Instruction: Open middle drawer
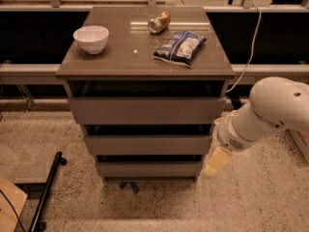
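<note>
At the bottom of my feed is speckled floor (145,209), with a black bar (46,192) slanting across the lower left corner and the edge of a pale wooden board (7,207) beside it. A small dark blue scrap (129,186) lies on the floor under the cabinet.

The gripper (216,162) hangs at lower right of centre, cream-coloured and pointing down, just beside the right end of the bottom drawer (147,169). It is released, but I cannot tell whether it touches the cabinet. Nothing shows in its grasp. The bulky white arm (270,110) runs from it up to the right edge of the frame.

The middle drawer (147,145) sits at centre frame, a plain grey-brown front between the bottom drawer and the taller top drawer (145,111). A dark gap shows above each front. The gripper is lower than the middle drawer's right end and just outside it.

Farther back, on the cabinet top (130,57), a white bowl (91,38) stands at the left, a dark blue snack bag (180,47) lies at the right, and a can (159,22) lies on its side behind the bag, near the rear edge. A white cable (248,52) hangs down at upper right.
</note>
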Controlling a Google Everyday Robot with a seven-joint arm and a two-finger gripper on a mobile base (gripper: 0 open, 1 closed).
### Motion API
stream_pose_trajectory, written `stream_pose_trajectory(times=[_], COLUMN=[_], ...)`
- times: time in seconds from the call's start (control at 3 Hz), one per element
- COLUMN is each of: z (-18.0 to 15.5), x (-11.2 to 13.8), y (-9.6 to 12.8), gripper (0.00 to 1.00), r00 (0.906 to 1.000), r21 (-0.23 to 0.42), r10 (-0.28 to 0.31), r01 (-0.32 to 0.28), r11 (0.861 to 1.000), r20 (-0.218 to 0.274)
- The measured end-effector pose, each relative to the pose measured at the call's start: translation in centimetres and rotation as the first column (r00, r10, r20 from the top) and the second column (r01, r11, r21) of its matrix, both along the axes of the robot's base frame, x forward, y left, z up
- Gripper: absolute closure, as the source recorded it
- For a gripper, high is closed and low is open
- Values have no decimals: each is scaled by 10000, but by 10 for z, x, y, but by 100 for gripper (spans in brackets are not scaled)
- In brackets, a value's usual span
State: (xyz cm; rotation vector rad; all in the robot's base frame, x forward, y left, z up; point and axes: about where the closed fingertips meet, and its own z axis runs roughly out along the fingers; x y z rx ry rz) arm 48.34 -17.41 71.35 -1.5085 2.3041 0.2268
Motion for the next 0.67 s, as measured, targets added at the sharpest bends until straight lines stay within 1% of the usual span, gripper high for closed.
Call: stream_pose_trajectory(times=[0.33,0.67], z=[-15,-40], x=[4,13], y=[11,28], gripper=[0,0], r00=[10000,9981], r21=[446,712], r10=[36,622], r01=[-37,-624], r11=[9990,9955], r20=[39,44])
